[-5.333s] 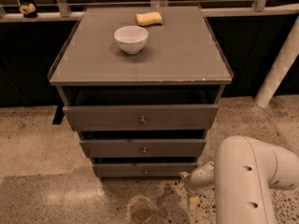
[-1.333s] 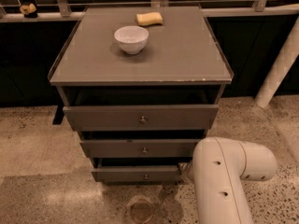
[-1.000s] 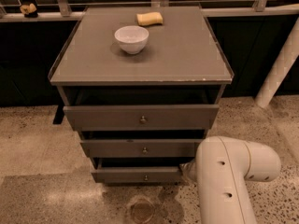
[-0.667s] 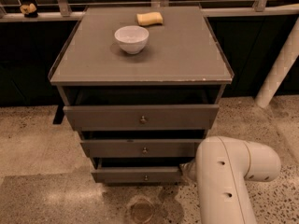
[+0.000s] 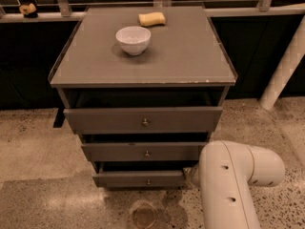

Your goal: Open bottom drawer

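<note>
The bottom drawer (image 5: 138, 179) is the lowest, slimmest grey-brown front of the cabinet, with a tiny round knob (image 5: 148, 182) at its centre. It stands slightly out, with a dark gap above it. My gripper (image 5: 188, 174) is at the drawer's right end, almost wholly hidden behind my white arm (image 5: 233, 185), which fills the lower right of the camera view.
The middle drawer (image 5: 143, 151) and top drawer (image 5: 143, 119) also stand a little out. A white bowl (image 5: 133, 39) and a yellow sponge (image 5: 152, 18) rest on the cabinet top (image 5: 190, 56). A white pillar (image 5: 282, 70) rises at right. A round mark (image 5: 144, 215) lies on the speckled floor.
Since the oldest frame my arm has swung left to the bottom drawer's right end, and that drawer front sits slightly further out. Over the last second almost nothing moves.
</note>
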### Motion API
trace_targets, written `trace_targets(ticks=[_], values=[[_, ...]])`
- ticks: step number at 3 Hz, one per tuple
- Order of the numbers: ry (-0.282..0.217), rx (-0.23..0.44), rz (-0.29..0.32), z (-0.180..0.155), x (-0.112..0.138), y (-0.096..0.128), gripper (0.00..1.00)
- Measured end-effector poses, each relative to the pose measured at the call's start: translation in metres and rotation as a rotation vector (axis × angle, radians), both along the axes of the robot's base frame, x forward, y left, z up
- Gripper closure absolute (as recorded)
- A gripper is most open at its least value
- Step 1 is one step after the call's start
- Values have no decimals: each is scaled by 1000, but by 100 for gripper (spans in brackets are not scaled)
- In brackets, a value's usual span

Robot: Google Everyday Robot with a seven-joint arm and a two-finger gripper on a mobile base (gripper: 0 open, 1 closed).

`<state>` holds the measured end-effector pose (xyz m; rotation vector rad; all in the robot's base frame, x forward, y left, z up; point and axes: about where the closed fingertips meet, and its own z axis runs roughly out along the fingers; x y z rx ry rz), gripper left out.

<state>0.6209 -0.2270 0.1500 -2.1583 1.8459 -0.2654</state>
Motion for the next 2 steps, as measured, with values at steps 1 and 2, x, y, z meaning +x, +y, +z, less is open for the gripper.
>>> trace_targets(ticks=[1, 2], values=[[3, 7, -15, -2, -3, -1, 100], [15, 7, -14, -5, -14, -3, 100]])
